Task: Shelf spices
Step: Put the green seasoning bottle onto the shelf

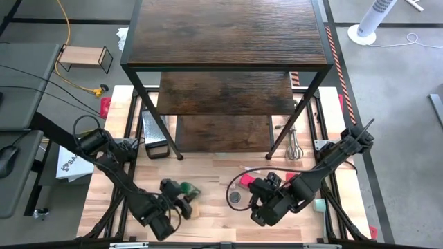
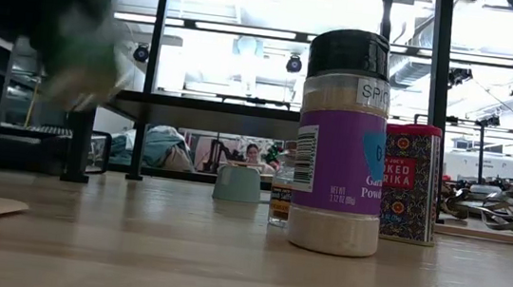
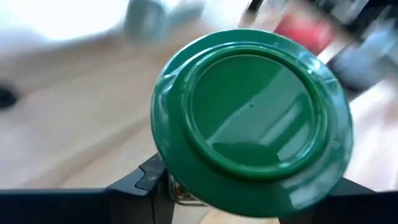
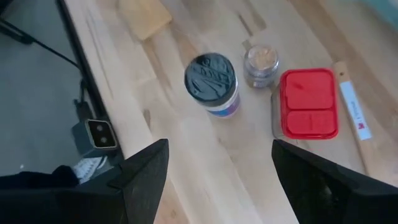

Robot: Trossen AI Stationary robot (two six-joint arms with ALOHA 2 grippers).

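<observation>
Green-lidded jar (image 3: 252, 121) sits pinched in our left gripper (image 1: 173, 207), near the table's front; our right gripper (image 4: 217, 180) hangs spread. We could drop it before the far shelf (image 1: 228, 34) if it slips

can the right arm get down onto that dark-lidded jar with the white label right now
Probably yes. The right gripper hangs open above the table, and the dark-lidded jar stands upright ahead of it with bare wood between. The tiny pale jar and red tin crowd one side, so closing there looks tight.

green-lidded jar (image 3: 252, 118): body hidden behind lid | low view: blurred | shelf (image 1: 228, 41): top cut off
</observation>
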